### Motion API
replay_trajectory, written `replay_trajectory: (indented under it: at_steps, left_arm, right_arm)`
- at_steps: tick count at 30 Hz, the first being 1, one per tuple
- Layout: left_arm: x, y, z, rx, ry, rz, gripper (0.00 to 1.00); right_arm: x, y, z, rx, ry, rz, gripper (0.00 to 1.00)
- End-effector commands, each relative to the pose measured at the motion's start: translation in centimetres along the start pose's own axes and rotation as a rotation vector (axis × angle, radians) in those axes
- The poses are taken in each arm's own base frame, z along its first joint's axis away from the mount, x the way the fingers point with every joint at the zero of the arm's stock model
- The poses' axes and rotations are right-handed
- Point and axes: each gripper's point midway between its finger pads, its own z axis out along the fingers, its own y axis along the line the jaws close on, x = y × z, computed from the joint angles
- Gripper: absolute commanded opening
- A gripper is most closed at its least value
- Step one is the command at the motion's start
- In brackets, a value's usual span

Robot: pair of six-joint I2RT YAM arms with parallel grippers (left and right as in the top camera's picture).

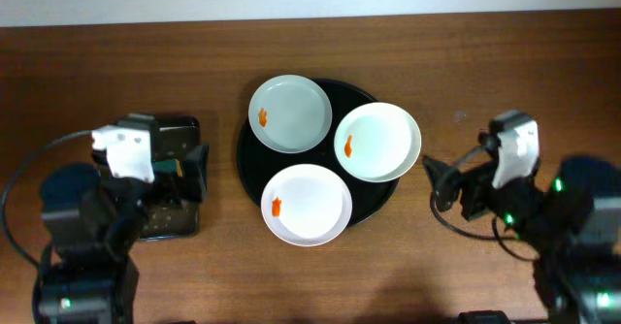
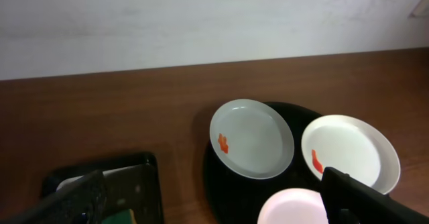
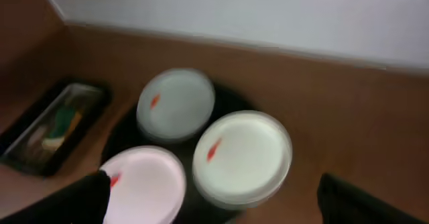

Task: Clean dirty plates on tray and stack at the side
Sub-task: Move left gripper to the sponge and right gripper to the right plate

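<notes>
Nothing looks done yet: all three dirty plates [image 1: 290, 113] lie smeared on the tray [image 1: 248, 164], between the left gripper [image 1: 199, 164] and right gripper [image 1: 439, 186], whose jaws gape empty.

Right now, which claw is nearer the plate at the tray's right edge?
Right. The right claw sits just right of that plate; the left claw hangs over the sponge tray, left of the round tray.

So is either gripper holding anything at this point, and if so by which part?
Nothing is held. The left gripper and right gripper are both open and empty; all three plates lie on the tray.
</notes>
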Motion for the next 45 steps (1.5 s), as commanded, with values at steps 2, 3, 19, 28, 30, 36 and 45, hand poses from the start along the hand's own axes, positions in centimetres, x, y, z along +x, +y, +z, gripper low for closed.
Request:
replay_trajectory:
  at_steps: [2,3,19,28,30,36,45]
  left_arm:
    - [1.2,-0.7,0.2,0.041,0.072,-0.029,0.99]
    - [1.8,-1.0,0.1,0.058,0.093,-0.037,0.99]
    - [5.9,-3.6,3.7,0.190,0.315,-0.205,0.90]
    - [9.5,4.4,2.5,-0.272,0.494,-0.321,0.75]
    - [10.6,7.3,1.1,-0.409,0.527,-0.342,0.75]
    - [12.3,11.1,0.3,-0.639,0.555,-0.384,0.68]
    - [21.4,14.8,10.0,-0.696,0.811,-0.447,0.41]
  right_arm:
    - [0.2,0.7,1.4,-0.076,0.103,0.066,0.99]
    - [1.3,1.5,1.7,-0.131,0.158,0.130,0.99]
    - [7.0,-1.9,8.2,0.042,0.507,0.290,0.77]
    - [10.1,7.6,12.5,-0.225,0.653,0.100,0.55]
    - [8.5,7.6,13.2,-0.211,0.591,0.168,0.55]
    - [5.0,6.5,12.4,-0.211,0.500,0.194,0.55]
    - [4.5,6.2,10.9,-0.200,0.496,0.197,0.56]
